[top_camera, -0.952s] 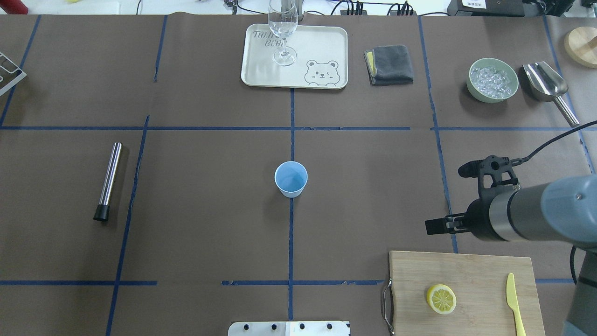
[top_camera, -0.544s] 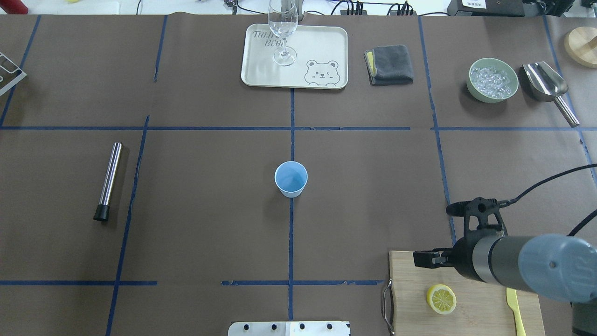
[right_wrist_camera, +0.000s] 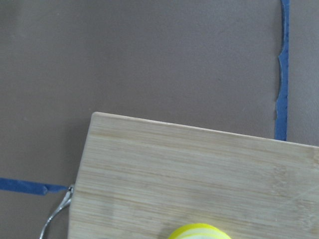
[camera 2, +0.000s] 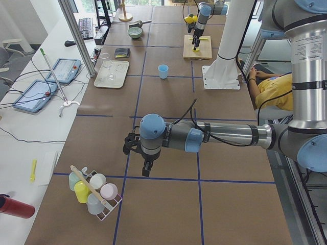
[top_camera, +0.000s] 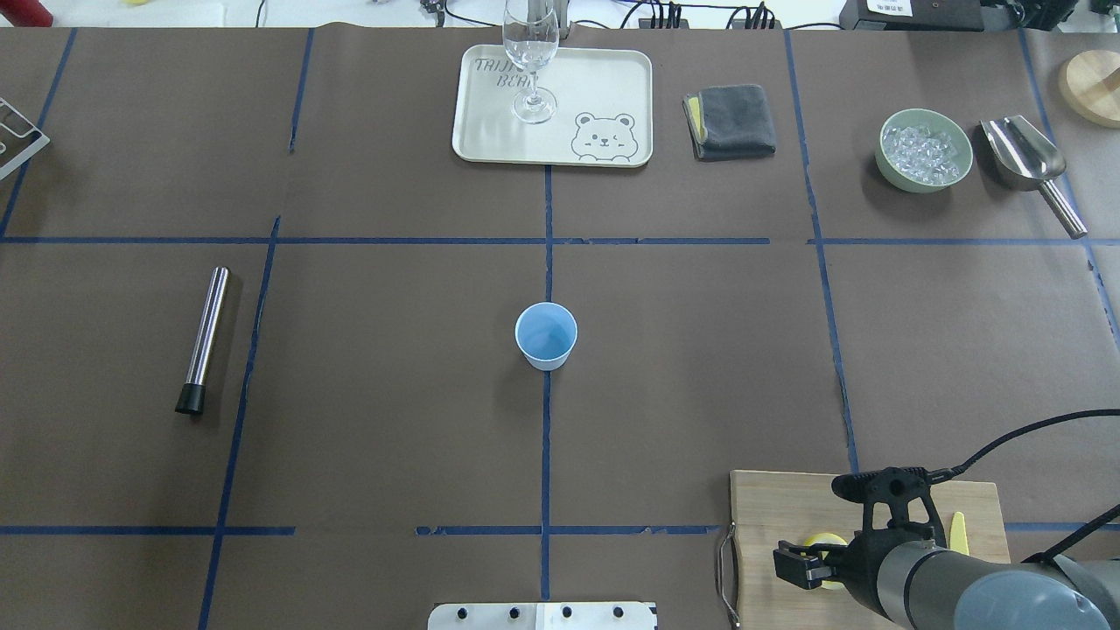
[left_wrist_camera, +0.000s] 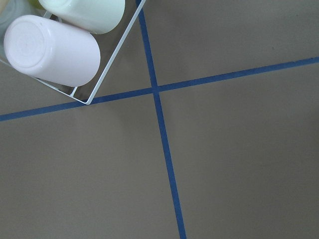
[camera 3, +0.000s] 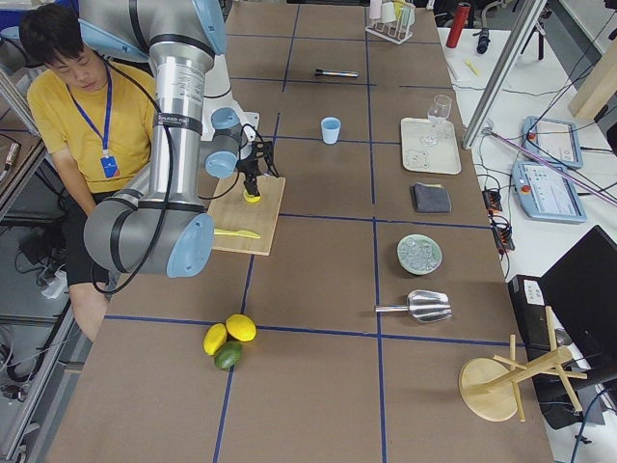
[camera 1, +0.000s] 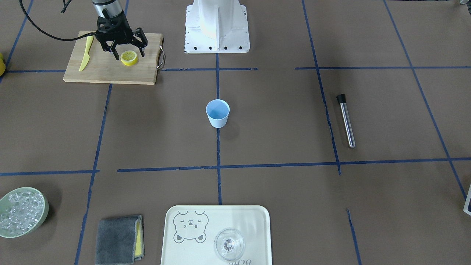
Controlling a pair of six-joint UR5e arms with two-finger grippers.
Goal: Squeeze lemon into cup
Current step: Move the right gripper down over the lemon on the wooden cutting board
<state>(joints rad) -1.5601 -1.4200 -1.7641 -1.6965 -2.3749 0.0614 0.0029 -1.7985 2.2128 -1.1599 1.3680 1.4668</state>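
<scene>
The lemon [camera 1: 129,57] is a round yellow slice lying on a wooden cutting board [camera 1: 106,73]. In the overhead view only a sliver of the lemon [top_camera: 822,541] shows beside the arm. My right gripper [camera 1: 124,51] hangs just above the lemon, open, its fingers spread to either side. The right wrist view catches the lemon's top edge [right_wrist_camera: 199,232] at the bottom. The light-blue cup [top_camera: 546,335] stands upright at the table's centre, far from the gripper. My left gripper [camera 2: 145,164] shows only in the exterior left view, over bare table; I cannot tell whether it is open or closed.
A yellow knife [camera 1: 85,55] lies on the board beside the gripper. At the far side are a tray [top_camera: 604,87] with a glass [top_camera: 530,52], a grey cloth [top_camera: 731,121], a bowl of ice [top_camera: 925,150] and a scoop [top_camera: 1024,153]. A metal rod [top_camera: 204,339] lies left.
My right arm has swung back toward the robot's side, from over bare table to above the cutting board, and now covers most of the lemon in the overhead view.
</scene>
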